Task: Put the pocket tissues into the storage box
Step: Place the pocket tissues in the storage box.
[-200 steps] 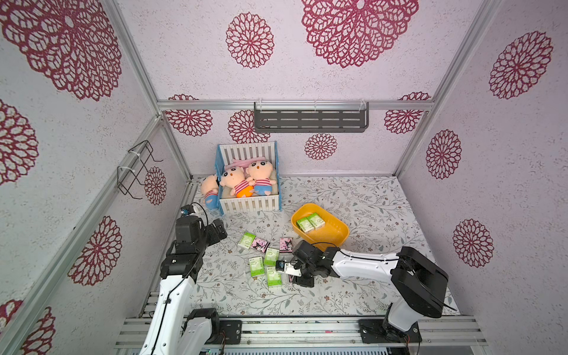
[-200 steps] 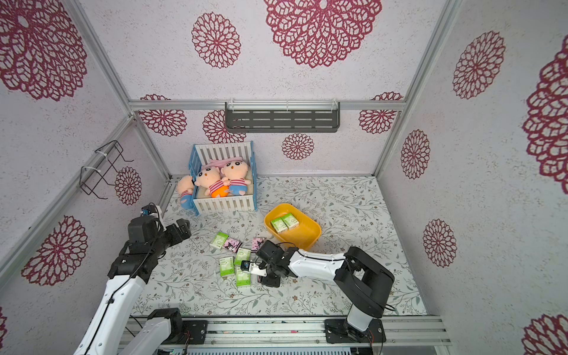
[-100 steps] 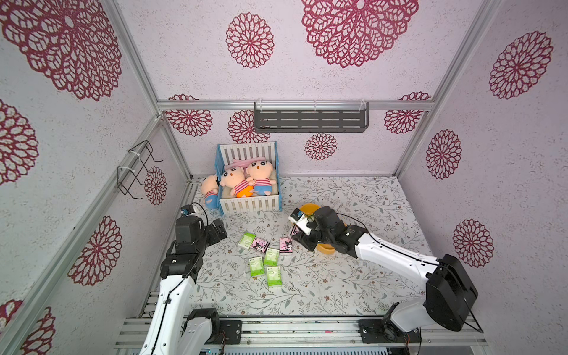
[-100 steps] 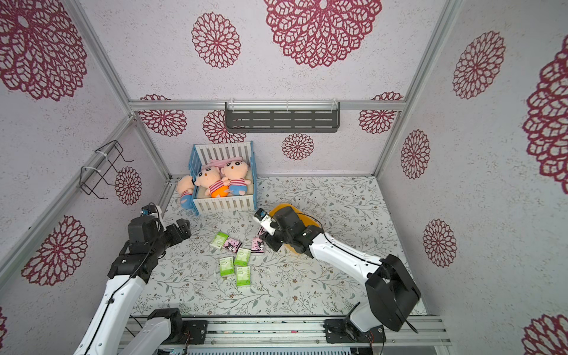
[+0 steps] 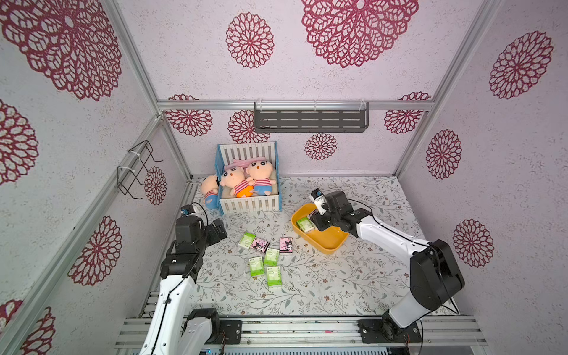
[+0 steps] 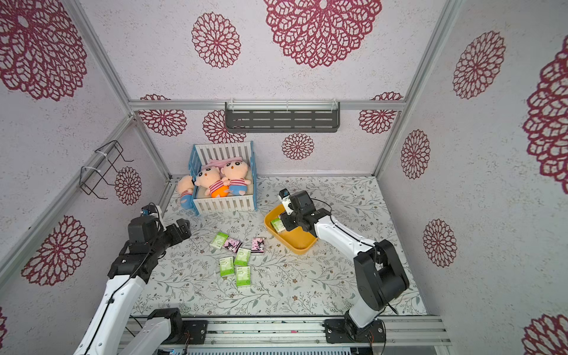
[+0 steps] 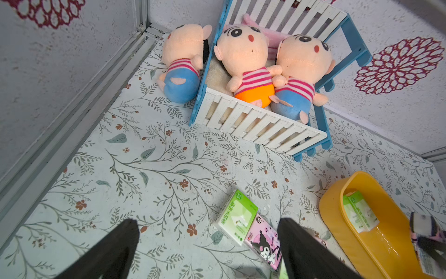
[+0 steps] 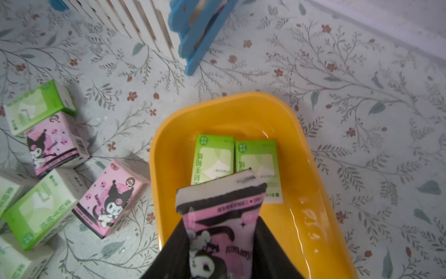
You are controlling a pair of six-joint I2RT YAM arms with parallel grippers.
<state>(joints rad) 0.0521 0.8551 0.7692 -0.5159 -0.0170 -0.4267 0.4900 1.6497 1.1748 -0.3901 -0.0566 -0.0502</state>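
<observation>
Right wrist view: my right gripper (image 8: 219,232) pinches a pink packet (image 8: 217,207) of pocket tissues over the yellow storage box (image 8: 154,154). Two green packets (image 8: 213,157) lie side by side inside the box. In a top view the box stands on the floral table (image 5: 338,285), just right of six loose packets (image 5: 271,256) clustered mid-table. My left gripper (image 7: 207,224) hangs left of that cluster with fingers spread and nothing between them. The doll crate (image 5: 249,196) is beyond it.
</observation>
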